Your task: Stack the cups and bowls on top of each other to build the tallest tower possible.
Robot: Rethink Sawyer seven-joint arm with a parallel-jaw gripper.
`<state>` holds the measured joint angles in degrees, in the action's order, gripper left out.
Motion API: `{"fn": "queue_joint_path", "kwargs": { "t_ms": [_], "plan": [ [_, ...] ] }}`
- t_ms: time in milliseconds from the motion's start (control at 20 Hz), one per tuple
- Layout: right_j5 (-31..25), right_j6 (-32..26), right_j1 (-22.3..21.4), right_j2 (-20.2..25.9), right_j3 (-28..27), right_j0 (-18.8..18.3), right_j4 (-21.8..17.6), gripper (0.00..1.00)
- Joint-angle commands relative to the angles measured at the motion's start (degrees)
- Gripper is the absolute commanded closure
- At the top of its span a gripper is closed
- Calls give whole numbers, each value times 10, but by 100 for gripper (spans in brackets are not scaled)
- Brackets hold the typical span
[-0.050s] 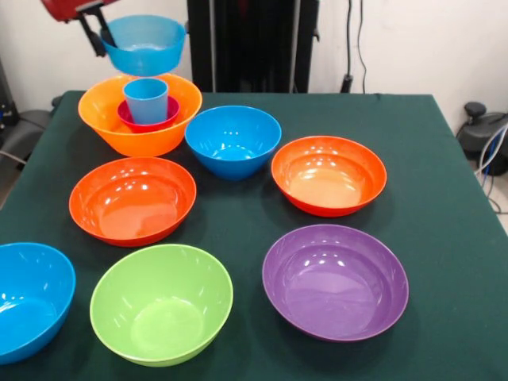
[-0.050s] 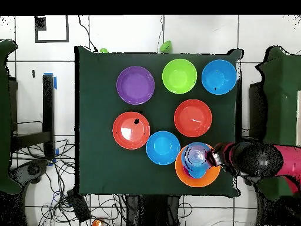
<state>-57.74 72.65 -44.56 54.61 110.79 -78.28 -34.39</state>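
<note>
Tool [image 1: 101, 36] clamped on pale-blue bowl [image 1: 144, 44] rim, held above tumbler [image 1: 146, 98]

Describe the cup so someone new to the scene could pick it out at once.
Find the large yellow-orange bowl at the table's far left corner in the front view. Inside it sits a small magenta bowl, and the light-blue tumbler stands upright in that. It is the only piece taller than wide; a pale-blue bowl held by the gripper hangs just above it.
</note>
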Motion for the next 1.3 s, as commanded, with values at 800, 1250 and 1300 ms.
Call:
{"fn": "queue_joint_path", "kwargs": {
  "t_ms": [800,1250,1300],
  "plan": [
    [-33,-188,61,17,55,4,-79,100],
    [-29,-172,66,22,59,11,-75,100],
    [-29,-173,67,22,59,9,-76,100]
  ]
}}
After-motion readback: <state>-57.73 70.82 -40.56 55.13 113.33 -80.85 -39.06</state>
